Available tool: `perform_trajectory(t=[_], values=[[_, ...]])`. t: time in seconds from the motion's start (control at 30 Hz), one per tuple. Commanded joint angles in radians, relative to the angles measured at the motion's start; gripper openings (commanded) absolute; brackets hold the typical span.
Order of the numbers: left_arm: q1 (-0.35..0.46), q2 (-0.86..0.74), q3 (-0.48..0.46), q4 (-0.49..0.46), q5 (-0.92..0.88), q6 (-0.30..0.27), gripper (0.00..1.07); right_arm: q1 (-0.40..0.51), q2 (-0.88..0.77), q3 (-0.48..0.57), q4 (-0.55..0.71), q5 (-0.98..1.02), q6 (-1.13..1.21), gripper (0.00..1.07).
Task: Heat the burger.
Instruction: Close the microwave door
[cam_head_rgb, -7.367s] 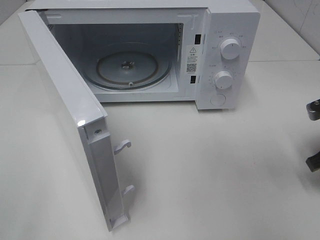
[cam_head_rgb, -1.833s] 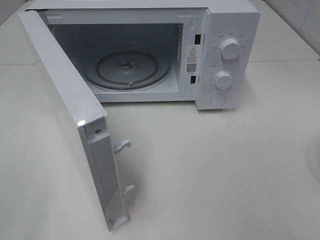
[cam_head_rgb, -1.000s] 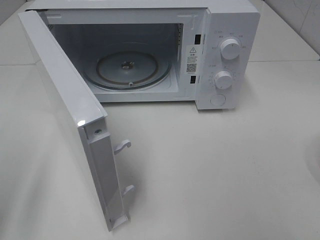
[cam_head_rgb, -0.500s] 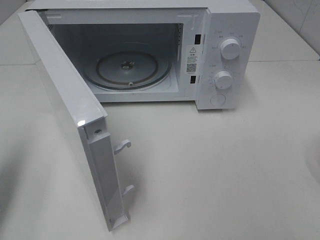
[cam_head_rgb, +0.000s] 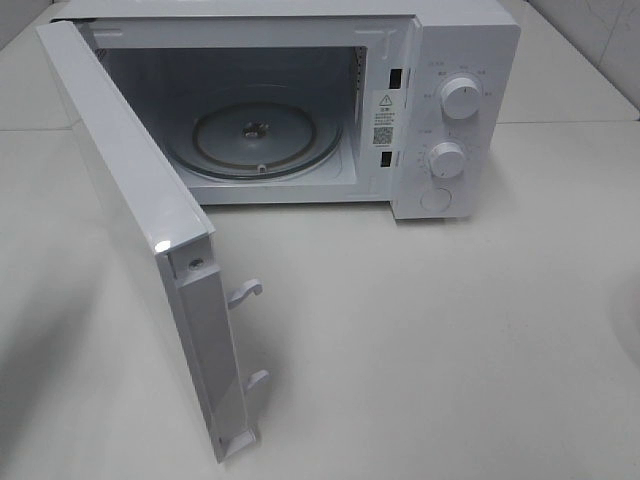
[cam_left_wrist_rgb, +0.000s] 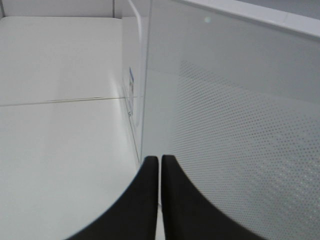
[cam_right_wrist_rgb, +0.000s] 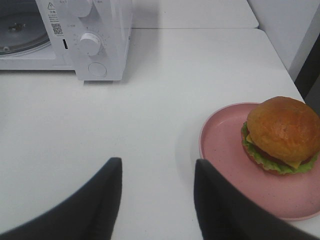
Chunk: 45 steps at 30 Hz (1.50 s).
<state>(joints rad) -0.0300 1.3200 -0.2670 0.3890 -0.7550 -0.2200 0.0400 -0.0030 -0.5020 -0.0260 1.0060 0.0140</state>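
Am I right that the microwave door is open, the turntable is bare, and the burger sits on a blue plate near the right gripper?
Not quite: the plate is pink, not blue, as the right wrist view shows. The rest holds: the microwave door is open, the turntable is bare, and the burger sits on that plate near the right gripper.

R gripper gone from view; shadow grew on table (cam_head_rgb: 60, 380).

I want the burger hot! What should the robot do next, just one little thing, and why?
Probably move the right tool over to the pink plate and take hold of its rim. The burger sits on that plate, out on the table, the microwave door is already open, its glass tray bare, and the tool's jaws are apart.
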Motion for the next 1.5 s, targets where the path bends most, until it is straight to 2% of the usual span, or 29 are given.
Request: perform_trajectory(t=[0.03,0.07,0.1,0.27,0.6,0.73,0.87,1.17,1.23,1.33,1.5], values=[[-0.002,0.045,-0.039,0.049,-0.033,-0.027,0.01,-0.003,-0.031,0.003,0.003,-0.006,-0.014,0.45],[-0.002,0.083,-0.063,0.069,-0.053,-0.068,0.01,-0.003,-0.031,0.003,0.003,-0.006,-0.014,0.45],[-0.002,0.101,-0.073,0.08,-0.061,-0.084,0.01,-0.003,-0.031,0.003,0.003,-0.006,-0.014,0.45],[-0.003,0.154,-0.119,0.135,-0.077,-0.088,0.01,-0.003,-0.031,0.003,0.003,-0.006,-0.014,0.45],[-0.005,0.208,-0.173,0.177,-0.085,-0.088,0.01,-0.003,-0.031,0.003,0.003,-0.006,-0.014,0.44],[-0.009,0.237,-0.191,0.201,-0.087,-0.108,0.01,-0.003,-0.031,0.003,0.003,-0.006,-0.014,0.44],[-0.044,0.238,-0.191,0.178,-0.087,-0.091,0.01,-0.003,-0.031,0.003,0.003,-0.006,-0.014,0.44],[-0.051,0.261,-0.191,0.176,-0.095,-0.084,0.01,-0.003,-0.031,0.003,0.003,-0.006,-0.014,0.44],[-0.095,0.261,-0.199,0.165,-0.09,-0.073,0.01,-0.003,-0.031,0.003,0.003,-0.006,-0.014,0.44],[-0.103,0.261,-0.199,0.151,-0.09,-0.054,0.01,-0.003,-0.031,0.003,0.003,-0.006,-0.014,0.44],[-0.104,0.261,-0.199,0.139,-0.092,-0.055,0.01,-0.003,-0.031,0.003,0.003,-0.006,-0.014,0.44]])
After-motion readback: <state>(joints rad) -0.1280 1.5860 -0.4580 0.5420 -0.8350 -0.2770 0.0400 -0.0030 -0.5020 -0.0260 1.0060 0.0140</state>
